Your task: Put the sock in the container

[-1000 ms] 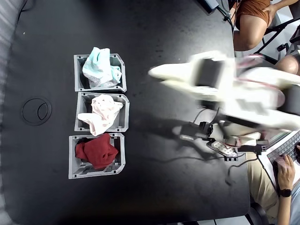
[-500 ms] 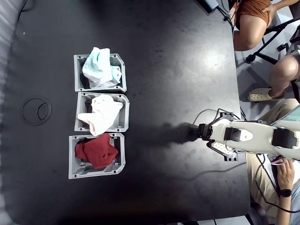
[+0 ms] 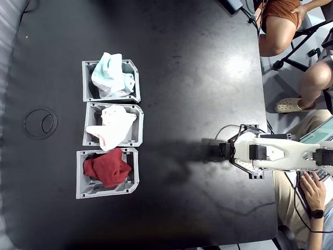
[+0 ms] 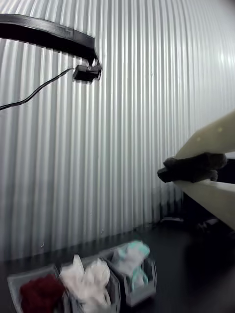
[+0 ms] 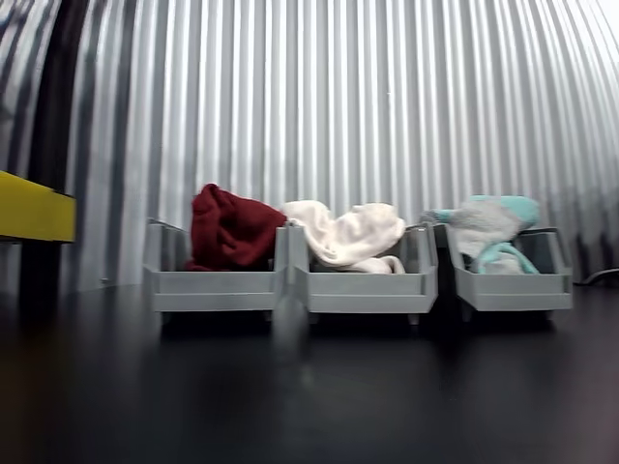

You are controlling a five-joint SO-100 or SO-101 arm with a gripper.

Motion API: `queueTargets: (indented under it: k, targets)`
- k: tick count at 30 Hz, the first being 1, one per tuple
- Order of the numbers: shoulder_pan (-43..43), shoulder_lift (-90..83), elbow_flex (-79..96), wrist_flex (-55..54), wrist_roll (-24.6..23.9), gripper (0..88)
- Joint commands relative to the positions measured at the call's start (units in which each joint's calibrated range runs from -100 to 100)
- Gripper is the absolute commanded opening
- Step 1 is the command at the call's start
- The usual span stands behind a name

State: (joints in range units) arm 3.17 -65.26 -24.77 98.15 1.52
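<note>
In the wrist view the gripper (image 4: 196, 168) sits closest to the lens at the right edge, its two cream fingers (image 4: 215, 134) converging on a dark tip with no visible gap between them and nothing held. In the fixed view the arm (image 3: 276, 153) lies folded at the right edge of the black table (image 3: 197, 62), with the gripper (image 3: 221, 151) pointing left, well apart from the bins. A person's hand (image 3: 315, 187) rests at the lower right, beside the arm.

Farther off, three grey bins stand in a touching row. The sock (image 3: 111, 75) lies bunched inside the container (image 3: 134, 66), the top bin of the row in the fixed view, with its fabric rising above the rim. The middle bin (image 3: 136, 127) holds a cream-white cloth (image 3: 112, 126); the bottom bin (image 3: 86, 190) holds a dark red cloth (image 3: 106, 167).

In the other view the sock (image 5: 488, 232) and container (image 5: 513, 285) stand rightmost. Behind the row runs a corrugated metal wall (image 5: 338, 106)
</note>
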Motion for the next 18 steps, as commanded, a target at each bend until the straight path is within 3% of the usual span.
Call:
queueTargets:
  k: [1, 10, 18]
  targets:
    - [-0.54, -8.39, 18.28, -2.5, 0.29, 1.2]
    - [-0.22, -33.32, 61.93, -25.14, 0.29, 1.2]
    - [-0.07, -33.74, 84.83, -37.77, 0.29, 1.2]
